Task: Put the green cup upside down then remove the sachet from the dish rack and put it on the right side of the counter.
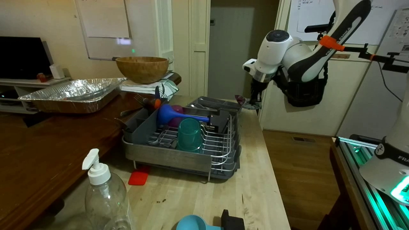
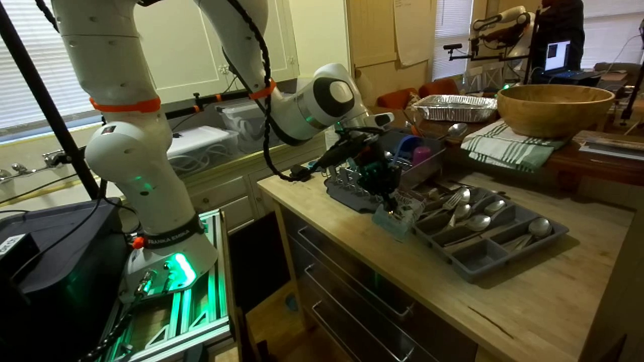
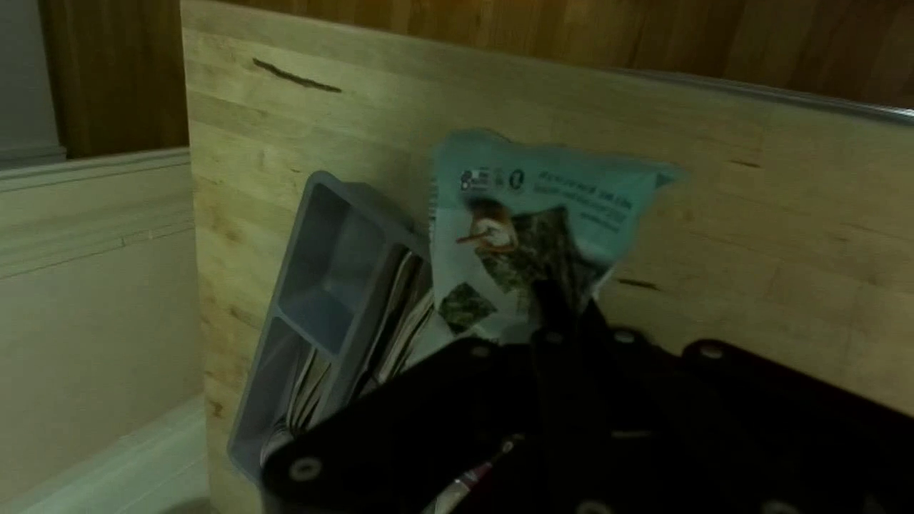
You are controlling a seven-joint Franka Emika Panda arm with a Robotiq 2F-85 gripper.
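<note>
Gripper (image 3: 570, 303) pinching, I'm holding the sachet (image 3: 525, 239) mid-wrist-view. If drifting lower-left, I could be snagging it on the cutlery tray (image 3: 318, 314).

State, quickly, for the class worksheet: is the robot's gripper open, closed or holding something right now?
Gripper: closed, holding the sachet.
</note>
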